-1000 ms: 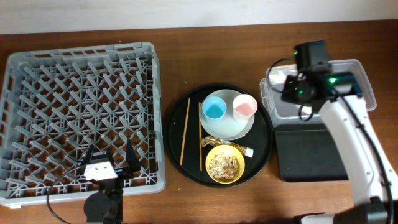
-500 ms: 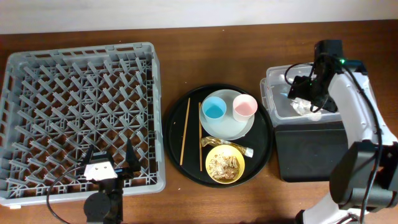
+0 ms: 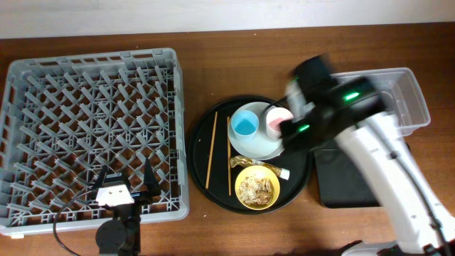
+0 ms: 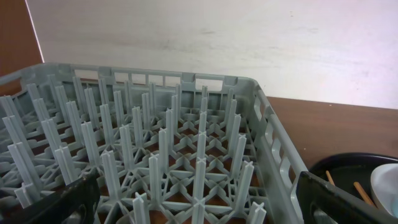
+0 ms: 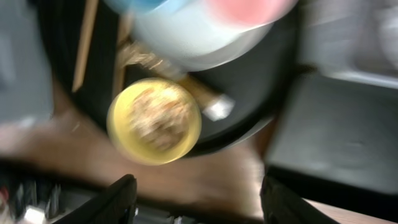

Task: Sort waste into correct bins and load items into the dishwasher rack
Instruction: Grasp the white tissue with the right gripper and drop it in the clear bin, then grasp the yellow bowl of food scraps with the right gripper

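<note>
The grey dishwasher rack (image 3: 92, 131) fills the left of the overhead frame with nothing loaded, and the left arm (image 3: 117, 195) sits at its lower edge as it did a second ago, jaws spread wide over the pegs in the left wrist view. The change is in the right arm (image 3: 320, 107). It hung over the clear tub (image 3: 409, 99) at upper right. It has now swung left in a blur and covers the right rim of the round black tray (image 3: 197, 142). Its jaws stand well apart with nothing between them. The drop into the tub looks done and the next piece of waste is probably being sought. The tissue cannot be made out now. The black rectangular tray (image 3: 355, 181) lies empty just beside the round tray, lower right. On the round tray the grey-white plate (image 3: 259, 148) carries the blue cup (image 3: 244, 124) and the pink cup (image 3: 279, 121), the latter partly under the arm. Below it the yellow bowl (image 3: 240, 192) holds food scraps (image 3: 257, 188). Two chopsticks (image 3: 211, 149) lie to the left. The gold-brown wrapper (image 3: 264, 166) is wedged between plate edge and bowl rim, so room there is tight. Bare tabletop (image 3: 234, 64) opens above the tray.
</note>
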Robot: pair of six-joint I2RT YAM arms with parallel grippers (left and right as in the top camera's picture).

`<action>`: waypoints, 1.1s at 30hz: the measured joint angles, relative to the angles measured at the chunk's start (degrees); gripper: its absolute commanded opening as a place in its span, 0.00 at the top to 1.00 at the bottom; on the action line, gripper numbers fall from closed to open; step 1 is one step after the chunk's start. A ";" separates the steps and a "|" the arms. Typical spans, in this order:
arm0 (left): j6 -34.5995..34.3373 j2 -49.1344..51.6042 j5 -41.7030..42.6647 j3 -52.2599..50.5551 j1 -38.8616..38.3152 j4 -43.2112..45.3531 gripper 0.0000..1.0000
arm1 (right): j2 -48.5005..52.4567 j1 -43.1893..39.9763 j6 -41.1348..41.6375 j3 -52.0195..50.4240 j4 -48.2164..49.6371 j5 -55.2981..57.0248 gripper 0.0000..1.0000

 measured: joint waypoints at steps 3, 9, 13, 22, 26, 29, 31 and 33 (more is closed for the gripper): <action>0.02 0.00 0.00 0.00 0.00 0.00 0.01 | 0.57 11.26 4.76 -6.62 5.44 -0.66 0.40; 0.02 0.02 0.00 0.00 0.00 0.00 0.01 | 1.05 27.50 14.97 -20.79 23.34 2.16 0.42; 0.02 0.00 0.00 0.00 0.00 0.02 0.01 | 2.29 31.56 17.84 -26.86 28.22 5.70 0.42; 0.02 0.02 0.00 0.00 0.00 0.00 0.01 | 3.58 31.89 19.30 -31.67 35.63 12.61 0.50; 0.02 0.02 0.00 0.00 0.00 0.00 0.01 | 3.58 31.89 19.23 -33.66 38.95 12.79 0.56; 0.02 0.02 0.00 0.00 0.00 0.00 0.01 | 3.58 31.89 19.23 -34.47 39.45 12.85 0.70; 0.02 0.02 0.00 0.00 0.00 0.02 0.01 | 3.58 31.89 19.32 -34.47 39.41 12.92 0.69; 0.02 0.00 0.00 0.00 0.00 0.02 0.01 | 3.58 31.89 19.30 -34.58 39.43 13.07 0.70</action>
